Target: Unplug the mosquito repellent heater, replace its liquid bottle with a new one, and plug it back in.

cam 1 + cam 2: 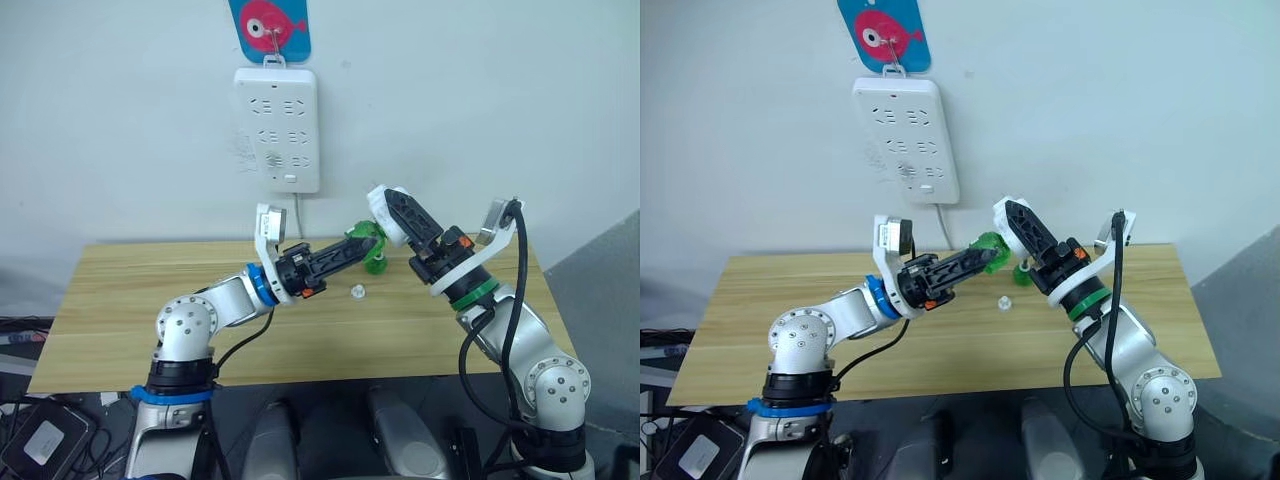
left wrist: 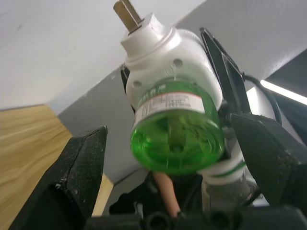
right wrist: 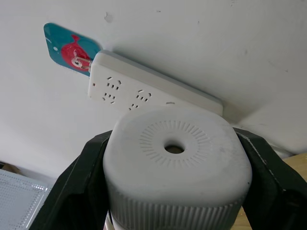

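My right gripper (image 1: pixel 392 212) is shut on the white mosquito repellent heater (image 3: pixel 175 158) and holds it in the air above the table's back edge, prongs up. A green liquid bottle (image 2: pixel 177 139) sits in the heater's underside. My left gripper (image 1: pixel 362 240) reaches in from the left, open, with its fingers (image 2: pixel 76 182) on either side of that bottle. A second green bottle (image 1: pixel 377 264) stands on the table just behind. I cannot tell which bottle is the new one.
A small white cap (image 1: pixel 357 292) lies loose on the wooden table (image 1: pixel 150 290) below the grippers. The white power strip (image 1: pixel 277 128) hangs on the wall above, under a blue fish card (image 1: pixel 270 25), with its cord running down behind the table.
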